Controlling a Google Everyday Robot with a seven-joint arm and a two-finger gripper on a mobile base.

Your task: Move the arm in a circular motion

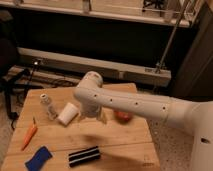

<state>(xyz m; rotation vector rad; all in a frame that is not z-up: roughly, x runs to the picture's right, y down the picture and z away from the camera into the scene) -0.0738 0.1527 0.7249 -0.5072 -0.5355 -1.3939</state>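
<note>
The arm (131,103) is a thick white tube with small dark holes. It reaches from the right edge leftward over the wooden table (115,145) and ends in a rounded elbow joint (90,82). Below that joint hangs the gripper (98,115), pointing down well above the table's middle, between a white cup and a red fruit. Its pale fingers stand open with nothing between them.
On the table are a small clear bottle (48,106), a white cup (68,113) lying on its side, a red-orange fruit (123,116), a carrot (29,136), a blue sponge (38,158) and a black-and-white striped item (84,156). A metal pole (172,35) and a ledge stand behind.
</note>
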